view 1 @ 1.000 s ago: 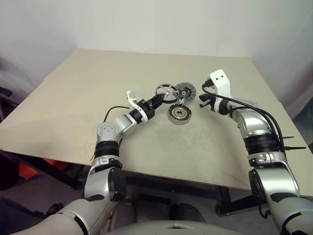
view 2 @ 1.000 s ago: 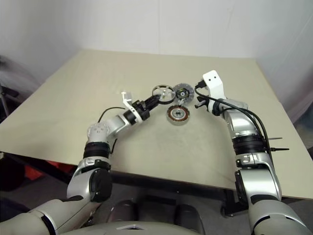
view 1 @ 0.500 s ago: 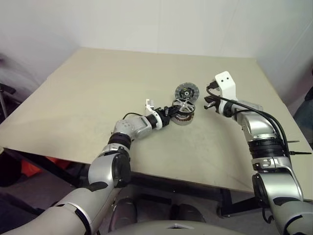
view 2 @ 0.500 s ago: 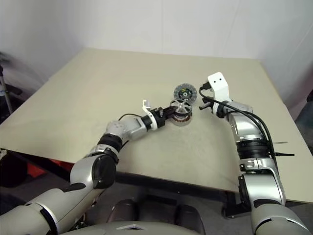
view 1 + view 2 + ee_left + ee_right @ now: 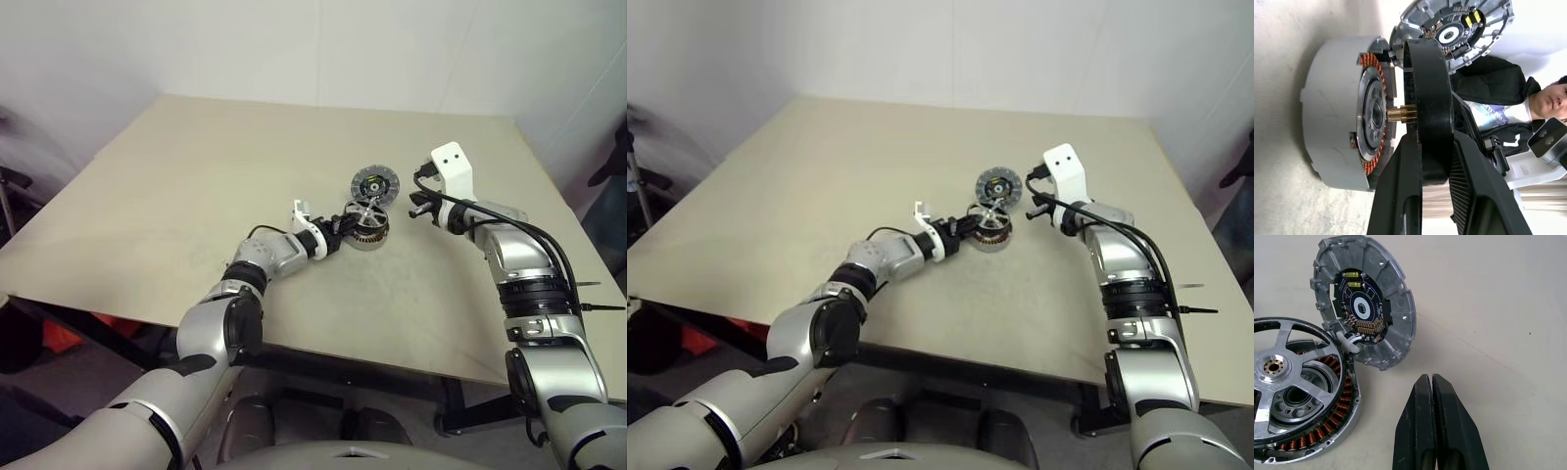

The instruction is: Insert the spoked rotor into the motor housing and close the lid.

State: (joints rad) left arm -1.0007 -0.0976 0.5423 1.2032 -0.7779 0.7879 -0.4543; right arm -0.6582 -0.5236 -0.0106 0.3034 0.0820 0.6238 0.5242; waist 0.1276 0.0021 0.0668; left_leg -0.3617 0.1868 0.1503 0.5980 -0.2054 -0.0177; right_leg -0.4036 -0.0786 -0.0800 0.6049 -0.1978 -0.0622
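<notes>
Pale walls back a beige, matte surface (image 5: 196,196) with a faintly mottled grain, and no readable writing or brand shows on anything lying on it. Near the middle sits the motor housing (image 5: 1347,423), a short round ring of dull silver metal whose inside is lined with a circle of copper-brown wire windings around a stepped grey core. Tilted against its open face is the spoked rotor (image 5: 1288,377), a shiny silver wheel with broad flat spokes, a dark rim and a small brass-coloured shaft at its hub that points into the housing's centre; it is not yet entered, not seated flat. The left claw (image 5: 340,223) reaches in level from the left and is clamped on the rotor's rim, its black fingers (image 5: 1469,171) pressed to either side of the rim. Just behind the housing lies the lid (image 5: 1364,316), a cast grey disc with radial ribs around its rim and a black circuit board at its centre bearing two small yellow-green parts and a row of copper pads; its edge leans on the housing, joined to it by white wires. The right claw (image 5: 1432,379) hovers near the lid with its two black fingers pressed together, gripping nothing. A person in a dark jacket (image 5: 1498,93) appears in the left wrist view beyond the lid.
</notes>
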